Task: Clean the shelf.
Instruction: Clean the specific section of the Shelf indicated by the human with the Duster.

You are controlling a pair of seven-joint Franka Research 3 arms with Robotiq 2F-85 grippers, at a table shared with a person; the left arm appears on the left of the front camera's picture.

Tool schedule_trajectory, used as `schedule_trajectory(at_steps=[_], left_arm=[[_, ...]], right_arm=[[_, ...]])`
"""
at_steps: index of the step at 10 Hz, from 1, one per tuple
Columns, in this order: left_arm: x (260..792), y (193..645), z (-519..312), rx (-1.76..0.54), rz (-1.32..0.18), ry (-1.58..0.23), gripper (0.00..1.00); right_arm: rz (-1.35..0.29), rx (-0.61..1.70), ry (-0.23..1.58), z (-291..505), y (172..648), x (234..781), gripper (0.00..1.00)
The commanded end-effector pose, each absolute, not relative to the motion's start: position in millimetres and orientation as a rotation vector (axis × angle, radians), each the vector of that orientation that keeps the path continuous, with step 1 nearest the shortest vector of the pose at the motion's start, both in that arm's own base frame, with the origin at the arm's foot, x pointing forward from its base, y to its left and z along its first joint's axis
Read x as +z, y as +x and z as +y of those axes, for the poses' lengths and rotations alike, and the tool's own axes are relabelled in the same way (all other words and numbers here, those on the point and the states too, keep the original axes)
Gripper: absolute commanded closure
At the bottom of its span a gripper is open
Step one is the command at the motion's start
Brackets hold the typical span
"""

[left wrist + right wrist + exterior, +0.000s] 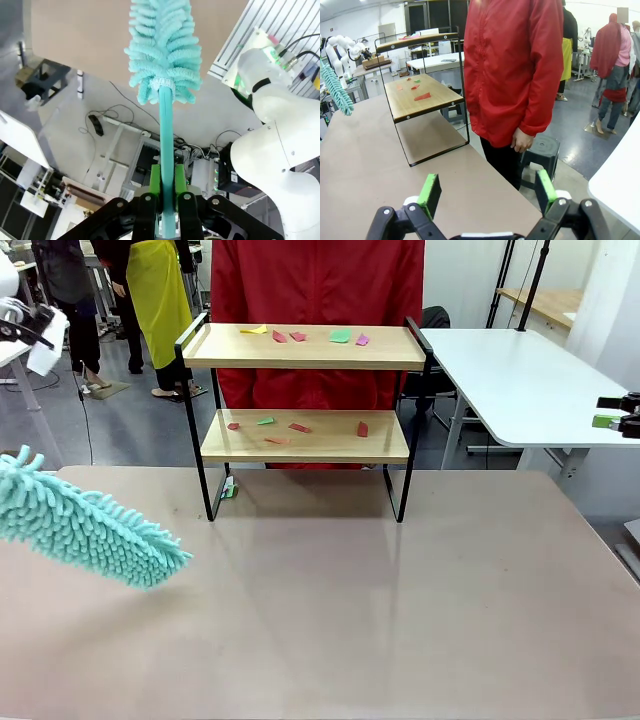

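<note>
The shelf (300, 360) stands at the far middle of the brown table, a two-tier rack of wooden boards on a black frame. Coloured paper scraps (340, 336) lie on its top board, and more scraps (299, 427) on the lower board. A fluffy teal duster (85, 530) hangs over the table's left side. My left gripper (167, 185) is shut on the duster's handle (166, 145), its head (162, 45) pointing away. My right gripper (612, 412) sits at the far right, open and empty (487, 192), facing the shelf (420, 95) side-on.
A person in a red jacket (320, 280) stands right behind the shelf, close to my right gripper's line of sight (515, 70). A white table (520, 380) adjoins at the right. The brown table (350, 590) is bare in front of the shelf. A small tag (229, 487) lies by the shelf's left foot.
</note>
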State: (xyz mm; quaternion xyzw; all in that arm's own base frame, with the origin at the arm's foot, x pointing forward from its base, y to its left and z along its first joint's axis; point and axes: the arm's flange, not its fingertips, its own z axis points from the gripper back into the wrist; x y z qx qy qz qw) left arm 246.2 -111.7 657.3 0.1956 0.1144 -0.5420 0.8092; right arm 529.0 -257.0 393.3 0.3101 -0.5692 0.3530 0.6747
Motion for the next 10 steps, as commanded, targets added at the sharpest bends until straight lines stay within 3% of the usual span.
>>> schedule_trajectory(at_steps=[1, 10], left_arm=[[661.7, 243.3, -112.7, -1.132, 0.206, 0.445, 0.87], [660.4, 245.1, -112.3, -1.148, 0.233, 0.427, 0.87]], right_arm=[[-1.267, 0.787, 0.686, -253.1, 530.0, 400.4, 0.00], [-1.267, 0.787, 0.686, -253.1, 530.0, 400.4, 0.00]])
